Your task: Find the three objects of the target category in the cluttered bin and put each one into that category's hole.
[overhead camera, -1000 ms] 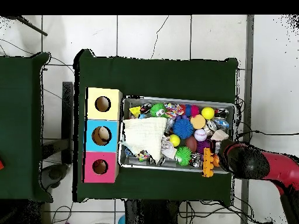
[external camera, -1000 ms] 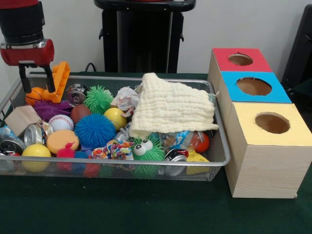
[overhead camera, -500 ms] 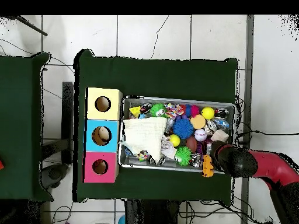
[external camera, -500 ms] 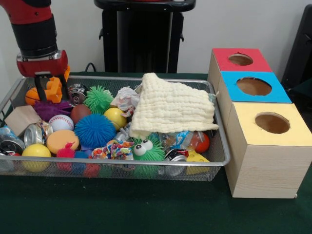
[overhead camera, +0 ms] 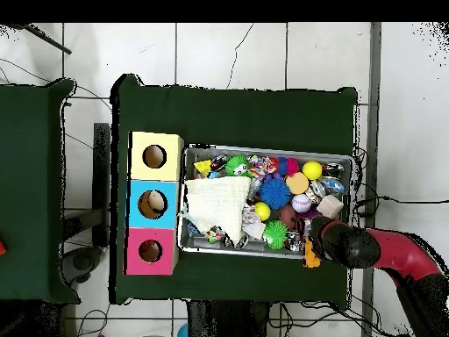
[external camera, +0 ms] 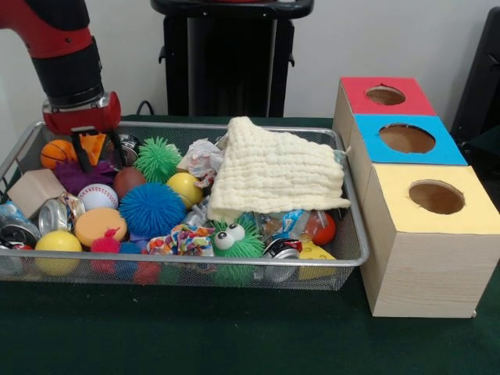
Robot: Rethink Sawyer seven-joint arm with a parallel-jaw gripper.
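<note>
Green table (external camera: 234, 336): end effector (external camera: 95, 148) clenched on orange toy (external camera: 93, 145) over bin (external camera: 355, 234); next, carry toward holes.

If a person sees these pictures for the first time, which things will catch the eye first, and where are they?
The wire bin crammed with bright toys draws the eye first, with a cream cloth spread over its right half in the front view. Beside it on the right stands a row of three boxes with holes, topped red, blue and yellow. At the bin's far left corner, the red and black arm's gripper hangs over an orange toy.
</note>
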